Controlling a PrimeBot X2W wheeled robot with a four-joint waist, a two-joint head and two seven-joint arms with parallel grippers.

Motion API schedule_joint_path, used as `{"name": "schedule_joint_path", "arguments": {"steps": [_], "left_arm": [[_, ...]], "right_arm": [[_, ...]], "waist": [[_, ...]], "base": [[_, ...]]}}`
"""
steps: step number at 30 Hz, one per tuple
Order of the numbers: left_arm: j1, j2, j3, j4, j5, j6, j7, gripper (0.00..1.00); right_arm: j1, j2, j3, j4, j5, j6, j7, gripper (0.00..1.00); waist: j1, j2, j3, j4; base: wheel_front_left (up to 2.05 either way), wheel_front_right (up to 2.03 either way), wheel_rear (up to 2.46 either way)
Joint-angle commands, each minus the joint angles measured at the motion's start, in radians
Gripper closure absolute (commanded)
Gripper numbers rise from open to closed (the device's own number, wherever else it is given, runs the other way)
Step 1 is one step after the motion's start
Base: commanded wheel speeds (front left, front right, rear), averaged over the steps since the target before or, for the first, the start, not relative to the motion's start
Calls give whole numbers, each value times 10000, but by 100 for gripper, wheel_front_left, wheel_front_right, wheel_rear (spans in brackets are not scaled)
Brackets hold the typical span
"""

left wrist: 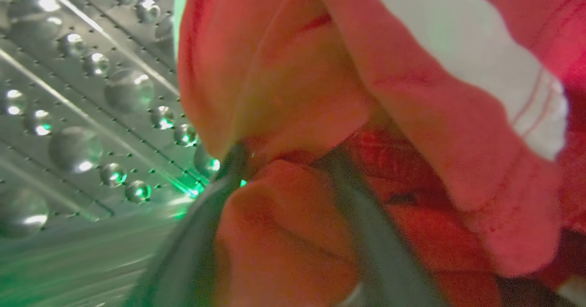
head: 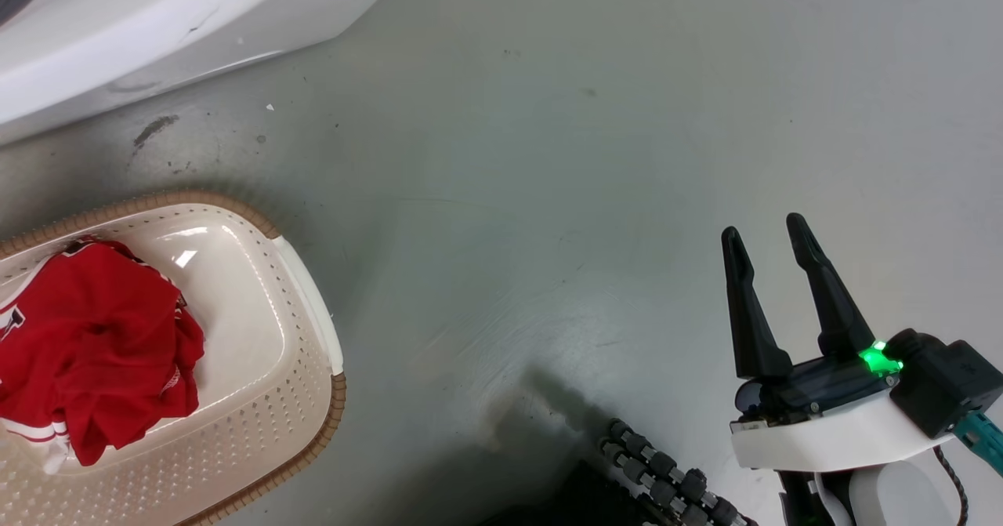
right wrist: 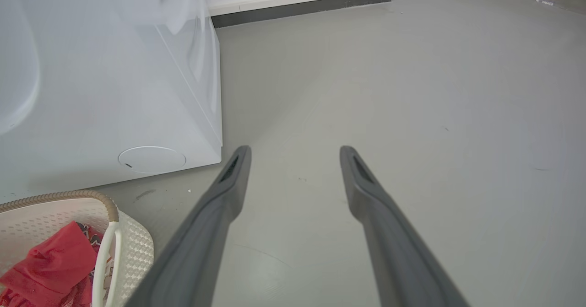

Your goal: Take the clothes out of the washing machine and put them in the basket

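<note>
My left pincer (left wrist: 288, 158) is deep in the steel drum (left wrist: 68, 92) of the washing machine (head: 117, 24), its two fingers spread, with a fold of the red garment (left wrist: 284, 78) bulging up between them; I judge it straddled, not yet pinched. The cloth lies right against both fingers and piles up ahead of the tips, a white patch (left wrist: 462, 46) off to their right, the dimpled drum wall to their left. It reads as soft, light and limp: it will not hold a shape, will trail and drape once lifted, and a thin single layer could slide out. So I would close on the thick bunched fold between the fingers, not on a loose edge, and lift clear of the porthole lip so nothing snags. My right pincer (head: 764, 226) hangs spread and empty over the bare floor (head: 588, 157), with the basket (head: 243, 306) well off to its left, other red clothes (head: 94, 338) lying crumpled in it
</note>
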Motion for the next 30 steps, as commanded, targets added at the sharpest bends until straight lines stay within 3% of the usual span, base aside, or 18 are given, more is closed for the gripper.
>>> {"name": "schedule_joint_path", "arguments": {"steps": [1,15,24,30], "left_arm": [[393,-200,-160,233,-50,-74,-78,100],[316,177,-745,168,-434,-71,-2512,100],[1591,-327,-1237,156,-1215,-72,-5187,100],[3009,-988,-1263,152,-1616,-68,-7032,100]], "right_arm": [[91,23,-17,-75,36,-10,-20,0],[-502,20,44,89,-175,-10,-20,0],[-607,19,-517,357,-763,-10,-20,0],[-328,19,-939,674,-1206,-10,-20,0]], "waist": [[-1,0,48,22],[-1,0,-405,179],[-1,0,-1632,1074],[-1,0,-2892,1803]], "base": [[0,0,0],[0,0,0],[0,0,0],[0,0,0]]}}
